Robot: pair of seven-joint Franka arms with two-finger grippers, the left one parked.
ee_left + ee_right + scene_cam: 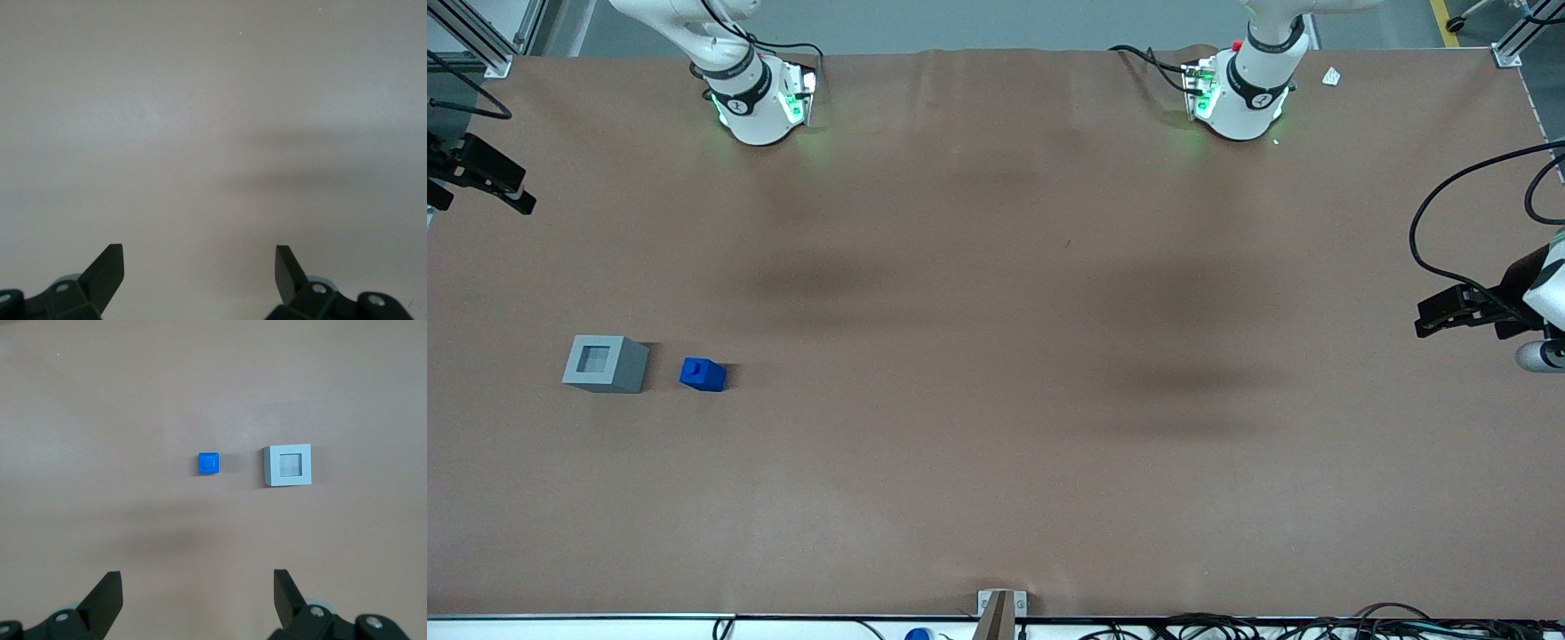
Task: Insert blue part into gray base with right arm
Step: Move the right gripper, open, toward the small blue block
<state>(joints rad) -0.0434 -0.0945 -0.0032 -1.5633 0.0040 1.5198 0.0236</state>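
My tool hangs above the bench with its two black fingers spread wide apart and nothing between them. It touches neither block and is well apart from both. In the front view the tool shows as a dark shape at the working arm's end of the bench, farther from the front camera than the blocks.

From the wrist camera I look down on both blocks, which sit ahead of the fingertips. The blue block is the one more nearly in line with the gap between my fingers. It stands flat on the bench, and a small square mark shows on its upward face.

Just beside it stands the gray block, which is the larger of the two. A narrow strip of bare bench shows between them, so they are not touching. The gray block sits upright, with its square recess facing up and darker than the rim around it. The blue block is outside that recess, on the bench surface.

In the front view both blocks lie toward the working arm's end of the bench, at about the same distance from the front camera. The gray block is closer to that end, and the blue block lies on its parked-arm side. Each throws a short shadow on the brown surface.
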